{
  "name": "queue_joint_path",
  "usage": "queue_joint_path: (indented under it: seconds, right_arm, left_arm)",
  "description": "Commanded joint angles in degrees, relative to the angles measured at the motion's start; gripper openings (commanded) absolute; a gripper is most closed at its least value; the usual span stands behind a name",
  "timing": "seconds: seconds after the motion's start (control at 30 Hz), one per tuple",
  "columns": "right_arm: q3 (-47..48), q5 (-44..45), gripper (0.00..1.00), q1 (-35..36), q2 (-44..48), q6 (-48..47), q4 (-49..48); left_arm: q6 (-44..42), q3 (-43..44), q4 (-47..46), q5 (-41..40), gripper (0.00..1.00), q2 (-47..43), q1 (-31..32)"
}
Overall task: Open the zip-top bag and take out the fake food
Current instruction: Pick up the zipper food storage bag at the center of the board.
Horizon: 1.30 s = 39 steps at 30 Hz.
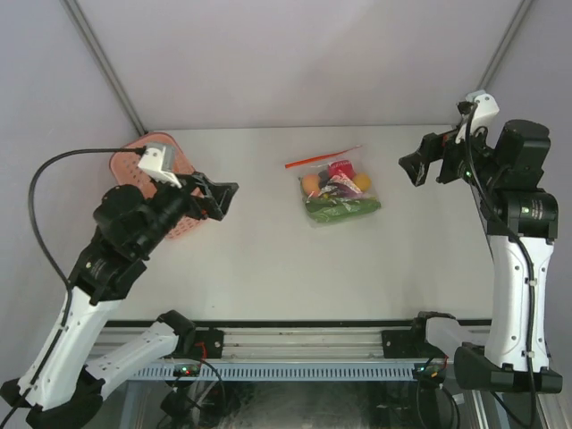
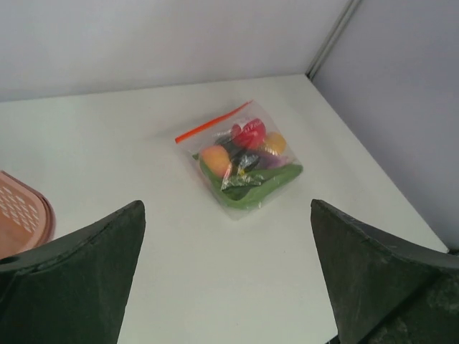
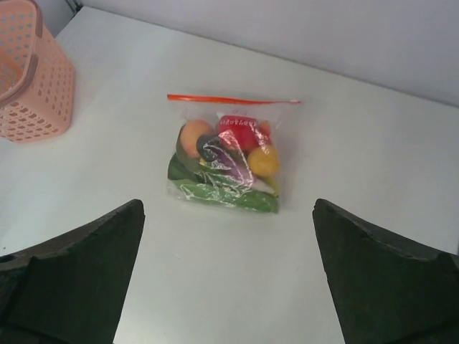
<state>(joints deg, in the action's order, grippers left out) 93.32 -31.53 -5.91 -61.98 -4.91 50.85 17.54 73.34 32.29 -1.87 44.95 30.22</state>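
We see the zip-top bag (image 1: pixel 342 198), fake food (image 3: pixel 226 159) inside and seemingly sealed, on the table (image 1: pixel 268 268) well right of the basket (image 1: pixel 132 167). The left gripper (image 1: pixel 221 200) hangs beside the basket, the right gripper (image 1: pixel 415 170) far right of it, both jaws spread and empty.

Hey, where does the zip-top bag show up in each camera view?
Top external: the zip-top bag lies just right of centre.
Left wrist: bag just above centre.
Right wrist: bag near centre.
Shared landmark: the pink basket, left of the bag in all three views.
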Motion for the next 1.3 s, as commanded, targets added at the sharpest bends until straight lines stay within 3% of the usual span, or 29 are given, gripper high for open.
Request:
queue_joint_path:
  seconds: [0.0,0.2,0.53,0.83,1.27]
  right_arm:
    - [-4.55,1.44,1.00,1.33,0.43,4.59,-6.01]
    - [-12.43,-0.97,1.00,2.67,0.30,5.89,-11.61]
    - [-25.23,-10.01,1.00,5.08,-1.40,1.76,-21.93]
    - [-35.21,-18.55,1.00,5.47,-3.66,-2.03,-30.25]
    - [-36.87,-21.57,1.00,2.80,-5.00,-3.84,-32.45]
  left_arm:
    - [0.88,-5.79,-7.29,-4.77,1.00,0.96,4.77]
    - [2.64,-15.54,-15.33,-6.90,1.00,1.96,10.88]
    - [8.91,-29.17,-35.40,-3.90,1.00,7.52,16.26]
    - [15.18,-32.28,-51.05,-1.89,1.00,18.90,17.51]
    - [26.57,-31.91,-65.35,3.70,1.00,34.23,14.31]
